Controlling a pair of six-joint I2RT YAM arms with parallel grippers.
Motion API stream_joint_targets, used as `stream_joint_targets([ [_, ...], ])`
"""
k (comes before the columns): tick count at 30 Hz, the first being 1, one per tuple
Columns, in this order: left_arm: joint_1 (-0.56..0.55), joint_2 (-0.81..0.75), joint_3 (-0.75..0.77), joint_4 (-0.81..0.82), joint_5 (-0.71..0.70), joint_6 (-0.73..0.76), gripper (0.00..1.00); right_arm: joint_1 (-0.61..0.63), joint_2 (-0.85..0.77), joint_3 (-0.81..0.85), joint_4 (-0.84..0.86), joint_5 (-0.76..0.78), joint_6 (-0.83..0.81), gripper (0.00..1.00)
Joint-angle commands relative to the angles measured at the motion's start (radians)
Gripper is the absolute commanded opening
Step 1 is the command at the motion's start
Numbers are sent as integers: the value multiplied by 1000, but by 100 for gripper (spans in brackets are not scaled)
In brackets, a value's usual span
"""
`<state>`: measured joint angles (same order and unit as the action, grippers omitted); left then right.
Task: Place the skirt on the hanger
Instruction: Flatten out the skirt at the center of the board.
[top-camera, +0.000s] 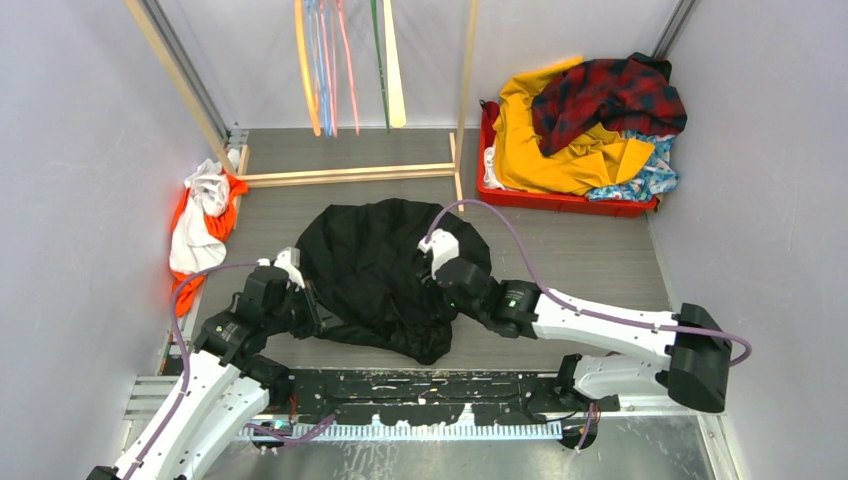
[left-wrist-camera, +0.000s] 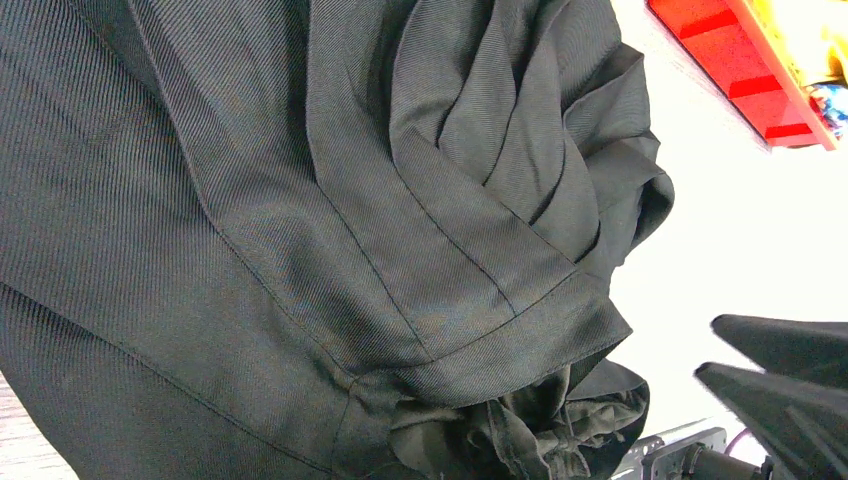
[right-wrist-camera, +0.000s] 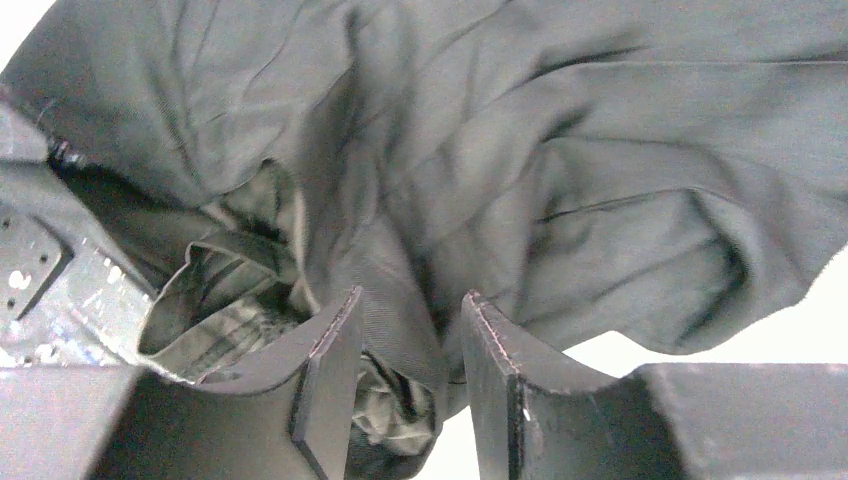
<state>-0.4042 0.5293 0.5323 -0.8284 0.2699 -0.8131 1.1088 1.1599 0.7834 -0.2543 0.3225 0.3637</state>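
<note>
Top external view: you'll find the skirt at the centre of the worktop. In the red bin at the far right corner a blue flowered edge shows, beneath a yellow garment and a dark red plaid one. The bin lies well apart from both arms. The coloured hangers hang blurred from the wooden rack at the back. The black skirt lies crumpled at the centre, and white and orange clothes sit against the left wall. Your left gripper is pressed into the skirt's left edge. Your right gripper sits on its right side.

Left wrist view: the black skirt fills nearly the whole picture, its folds gathered into a bunch at the bottom edge. You can see the fingers themselves at the bottom right corner. They are clenched, and the cloth drawn up this close says it is the skirt they hold. The red bin shows at the top right corner.

Right wrist view: your right gripper has its fingers standing apart. A thick fold of the black skirt runs between them, with a sliver of bright worktop showing beside the right finger. That fold is straddled, not pinched. Olive lining shows in a pocket of cloth to the left.
</note>
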Motion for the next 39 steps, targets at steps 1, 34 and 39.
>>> stream_joint_targets([
  [1, -2, -8, 5, 8, 5, -8, 9, 10, 74, 49, 99, -174, -52, 47],
  [34, -2, 20, 47, -18, 15, 5, 9, 117, 253, 87, -57, 34, -133, 60],
  [39, -2, 29, 49, -15, 20, 7, 9, 117, 282, 112, -36, 46, -146, 58],
])
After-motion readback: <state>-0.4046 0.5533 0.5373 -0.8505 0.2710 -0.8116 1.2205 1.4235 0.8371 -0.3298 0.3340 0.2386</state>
